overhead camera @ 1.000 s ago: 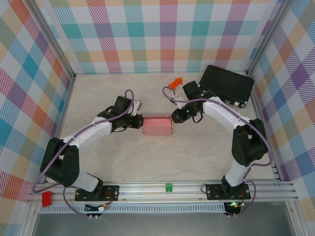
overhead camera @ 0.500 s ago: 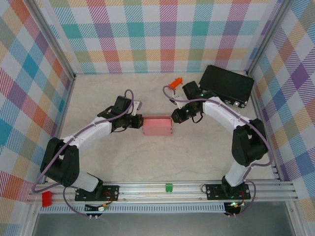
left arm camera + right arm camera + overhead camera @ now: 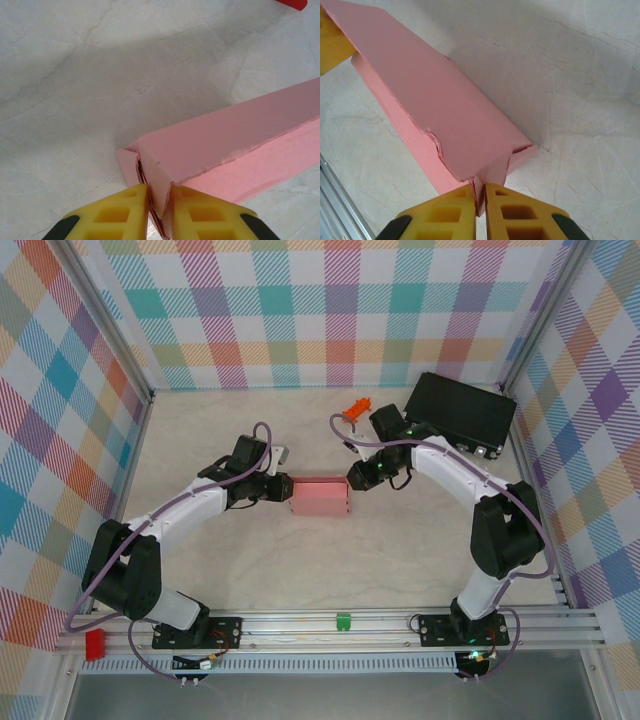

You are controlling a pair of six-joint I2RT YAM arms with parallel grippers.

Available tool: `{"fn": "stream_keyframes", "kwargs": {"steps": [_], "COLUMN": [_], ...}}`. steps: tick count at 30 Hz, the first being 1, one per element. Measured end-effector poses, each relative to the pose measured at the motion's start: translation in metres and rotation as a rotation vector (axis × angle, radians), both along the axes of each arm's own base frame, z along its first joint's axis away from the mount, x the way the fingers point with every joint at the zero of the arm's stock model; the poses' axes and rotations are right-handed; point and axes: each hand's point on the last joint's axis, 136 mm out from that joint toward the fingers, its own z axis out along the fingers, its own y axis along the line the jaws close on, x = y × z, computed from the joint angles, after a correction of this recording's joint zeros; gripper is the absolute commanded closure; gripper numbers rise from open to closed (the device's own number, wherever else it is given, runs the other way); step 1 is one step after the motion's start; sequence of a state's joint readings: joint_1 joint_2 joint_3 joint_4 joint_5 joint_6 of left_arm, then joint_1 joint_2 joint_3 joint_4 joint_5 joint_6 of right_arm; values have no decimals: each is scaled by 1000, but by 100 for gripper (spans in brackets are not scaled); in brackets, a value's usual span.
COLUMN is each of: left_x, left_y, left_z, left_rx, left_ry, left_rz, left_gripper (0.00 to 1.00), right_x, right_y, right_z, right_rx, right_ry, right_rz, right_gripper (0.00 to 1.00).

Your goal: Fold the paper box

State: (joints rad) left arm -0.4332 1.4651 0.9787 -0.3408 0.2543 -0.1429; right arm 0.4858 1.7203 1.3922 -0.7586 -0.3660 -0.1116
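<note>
The paper box [image 3: 319, 496] is a pink cardboard box lying lengthwise at the middle of the table, folded into a long rectangular shape. My left gripper [image 3: 285, 490] is at its left end. In the left wrist view that gripper [image 3: 159, 212] is shut on the box's [image 3: 235, 135] end flap, which stands pinched between the yellow fingers [image 3: 115, 215]. My right gripper [image 3: 353, 478] is at the right end. In the right wrist view it [image 3: 481, 202] is shut on a thin flap of the box [image 3: 435, 110].
A black hard case [image 3: 460, 415] lies at the back right, close behind the right arm. A small orange object [image 3: 355, 410] sits behind the box, and shows red [image 3: 292, 4] in the left wrist view. A green clip [image 3: 344, 621] and a red block [image 3: 96, 643] sit on the front rail.
</note>
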Motion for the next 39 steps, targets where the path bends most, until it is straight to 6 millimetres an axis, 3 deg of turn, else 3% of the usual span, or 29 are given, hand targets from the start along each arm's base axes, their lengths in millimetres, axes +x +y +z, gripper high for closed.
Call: {"fn": "stream_keyframes", "kwargs": {"steps": [8,23,39], "left_x": [-2,-1,-1], "left_y": [1,-2,-3], "left_z": [-2,-4,-4], "left_rx": [4,-7,-7], "left_ry": [9,15,16], "left_rz": [0,-9,-7], "left_gripper": [80,89,90], "right_x": [5,1,1], "right_y": [2,-1,0], "right_z": [8,-3,-5], "right_rx": [-7,-30,-54], "right_ry": [0,66,123], "right_rz": [-3,-27,-43], "right_gripper": [86,86,86]}}
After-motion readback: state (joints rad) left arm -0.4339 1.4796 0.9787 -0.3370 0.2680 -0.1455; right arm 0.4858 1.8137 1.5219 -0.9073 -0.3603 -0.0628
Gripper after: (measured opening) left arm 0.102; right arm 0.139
